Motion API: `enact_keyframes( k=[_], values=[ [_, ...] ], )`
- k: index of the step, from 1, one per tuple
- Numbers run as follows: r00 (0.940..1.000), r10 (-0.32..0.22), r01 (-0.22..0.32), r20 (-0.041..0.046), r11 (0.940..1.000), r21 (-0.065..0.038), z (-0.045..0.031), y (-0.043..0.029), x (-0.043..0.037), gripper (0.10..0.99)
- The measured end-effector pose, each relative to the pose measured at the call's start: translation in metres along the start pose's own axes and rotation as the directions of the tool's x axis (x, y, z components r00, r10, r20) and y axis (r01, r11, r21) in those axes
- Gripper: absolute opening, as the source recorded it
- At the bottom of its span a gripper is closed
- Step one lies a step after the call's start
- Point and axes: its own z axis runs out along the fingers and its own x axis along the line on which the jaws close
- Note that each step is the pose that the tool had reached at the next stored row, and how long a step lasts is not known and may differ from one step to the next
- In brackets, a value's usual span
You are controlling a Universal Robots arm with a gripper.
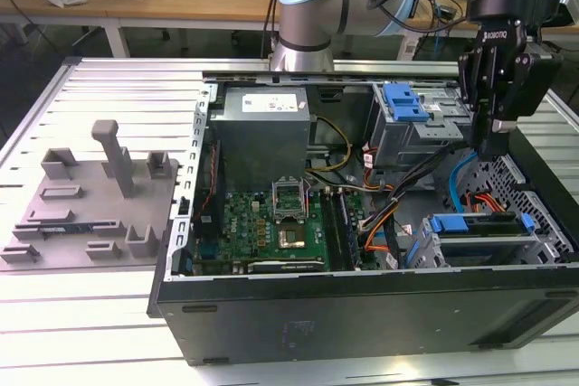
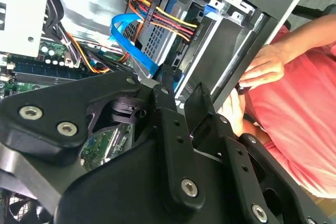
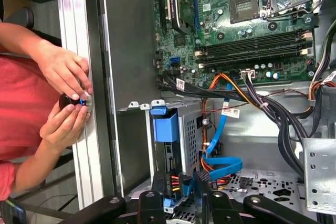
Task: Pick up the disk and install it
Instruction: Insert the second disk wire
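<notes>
The gripper [image 1: 496, 146] hangs inside the open computer case [image 1: 362, 314], above the lower drive cage [image 1: 484, 241]. Its jaws stand narrowly apart and empty. The disk [image 1: 479, 223], in its blue carrier, already sits in that cage. Installation looks essentially finished. A person's hands [image 3: 68, 98] work at the desk rail [image 3: 79, 35] beside the case.

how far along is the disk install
Done: nothing certain. The silver-grey hard drive in its blue plastic carrier lies at the grey metal drive cage; whether it is seated is unclear. In hand: nothing. The black gripper hangs open above it. Left: pick-up and install, unless the drive is already seated.
</notes>
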Motion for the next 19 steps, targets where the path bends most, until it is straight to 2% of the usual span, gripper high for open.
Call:
enact_keyframes(
  k=[3,6,7,17,18,19],
  values=[
    [1.0,0.005,-0.005,-0.0004,1.0,-0.003,0.0006,0.0,-0.0003,0.349],
    [0.9999,0.011,-0.011,-0.0006,0.9999,-0.006,0.0011,0.0,-0.0006,0.161],
    [0.9999,0.014,-0.014,-0.0009,0.9999,-0.008,0.0014,0.0,-0.0008,0.149],
    [0.9999,0.016,-0.016,-0.002,0.9998,-0.009,0.0017,0.0,-0.001,0.161],
    [0.9999,0.016,-0.016,-0.0024,0.9998,-0.009,0.002,0.0,-0.0011,0.22],
    [0.9999,0.016,-0.016,-0.0026,0.9998,-0.009,0.0023,0.0,-0.0013,0.345]
  ],
)
